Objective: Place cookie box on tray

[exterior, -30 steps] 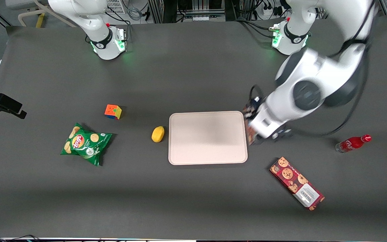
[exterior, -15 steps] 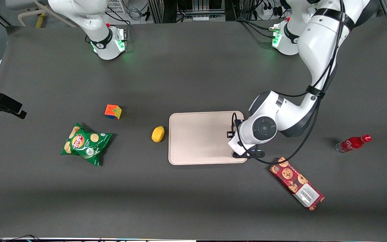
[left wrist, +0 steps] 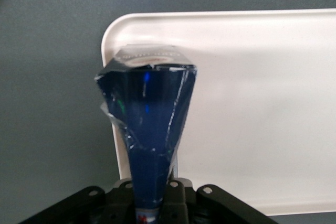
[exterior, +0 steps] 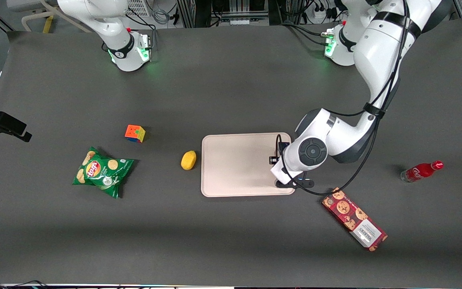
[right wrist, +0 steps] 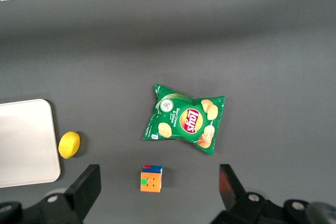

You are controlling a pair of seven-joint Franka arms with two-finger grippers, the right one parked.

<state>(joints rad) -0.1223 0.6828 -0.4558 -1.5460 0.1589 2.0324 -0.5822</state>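
Note:
The cookie box, a dark navy-blue carton, is clamped in my left gripper and looks squeezed narrow where it is held. It hangs over the corner region of the pale cream tray. In the front view the gripper is over the tray at its edge toward the working arm, and the white wrist hides the box there. I cannot tell whether the box touches the tray.
A long red chocolate-chip cookie box lies nearer the front camera, beside the tray's corner. A red cola bottle lies toward the working arm's end. A yellow lemon, a colour cube and a green crisp bag lie toward the parked arm's end.
The left arm has swung from just off the tray's edge to over the tray with the box in its grip. In the last half second it has barely shifted.

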